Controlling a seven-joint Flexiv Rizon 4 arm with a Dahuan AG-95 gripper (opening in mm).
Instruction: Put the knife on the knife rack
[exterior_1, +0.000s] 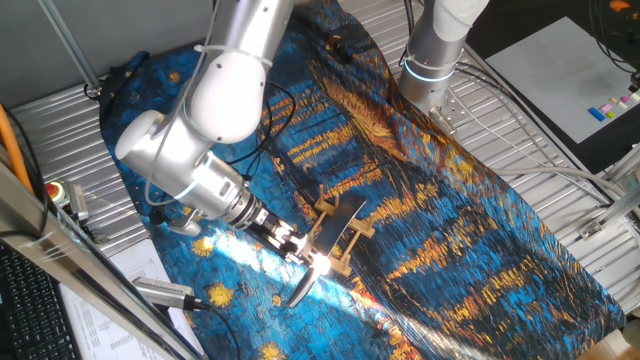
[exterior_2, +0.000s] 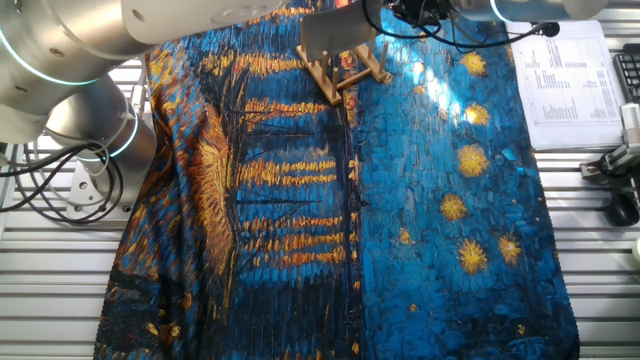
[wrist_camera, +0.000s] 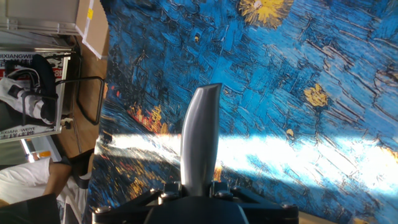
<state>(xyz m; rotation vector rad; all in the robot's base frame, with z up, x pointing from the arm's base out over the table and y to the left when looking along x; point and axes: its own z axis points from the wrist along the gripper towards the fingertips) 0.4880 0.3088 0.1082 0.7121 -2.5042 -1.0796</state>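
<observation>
Risk first: the knife (exterior_1: 335, 228) appears to be partly seated in the knife rack (exterior_1: 345, 240), and if the claw lets go before the blade is fully down in a slot, the cleaver could tip sideways or drag the light wooden rack over; a twist of the wrist while the blade is between the rails could lever the rack off the cloth (exterior_1: 470, 230). In one fixed view, the arm reaches in from ten o'clock, and the gripper (exterior_1: 300, 248) sits at about eight o'clock of the rack, just beside it; the dark blade stands across the rack at the picture's centre, with the silvery handle running out toward seven o'clock past the fingers. In the other fixed view, the rack (exterior_2: 345, 72) lies at twelve o'clock near the top edge, the broad grey blade (exterior_2: 338, 38) standing upright on edge in or against it; the gripper (exterior_2: 395, 15) is largely cut off at one o'clock, so contact cannot be judged there. In the hand view, the handle (wrist_camera: 199, 137) rises from the six o'clock edge straight toward twelve, clamped at its base between the fingers (wrist_camera: 163, 196), the jaws drawn narrow around it; the rack is not visible here.
</observation>
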